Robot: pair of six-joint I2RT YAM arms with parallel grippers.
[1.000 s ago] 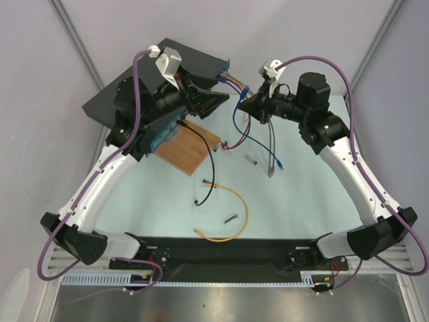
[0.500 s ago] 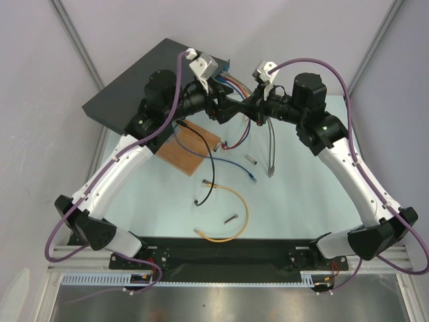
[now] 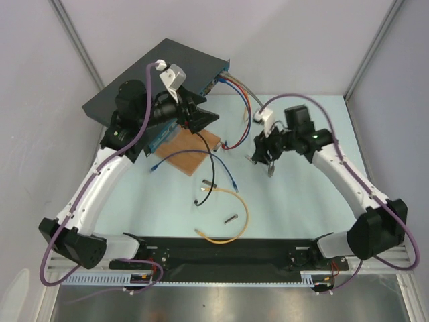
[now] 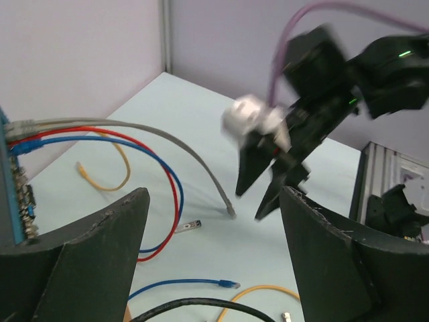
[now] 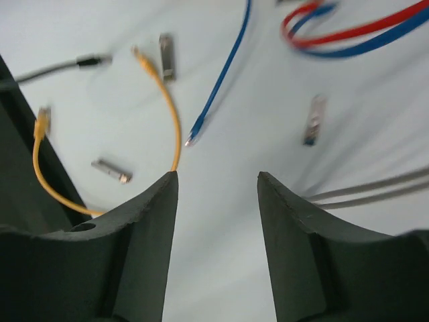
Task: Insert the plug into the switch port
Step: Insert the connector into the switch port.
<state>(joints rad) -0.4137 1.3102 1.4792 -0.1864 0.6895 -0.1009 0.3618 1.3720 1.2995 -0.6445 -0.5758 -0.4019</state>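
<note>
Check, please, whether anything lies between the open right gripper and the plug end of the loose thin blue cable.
Nothing visible does: the right gripper hangs open, the thin blue cable's plug end just ahead of its fingertips. The curved yellow cable runs beside that plug, not across it.

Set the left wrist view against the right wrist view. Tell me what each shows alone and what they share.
Only the left wrist view shows the switch, its blue face at the frame's left edge with cables plugged in, and the right gripper, open above the table. Only the right wrist view shows the black cable's end. Both show the red and blue cable loops, the loose blue plug and the pale table.
</note>
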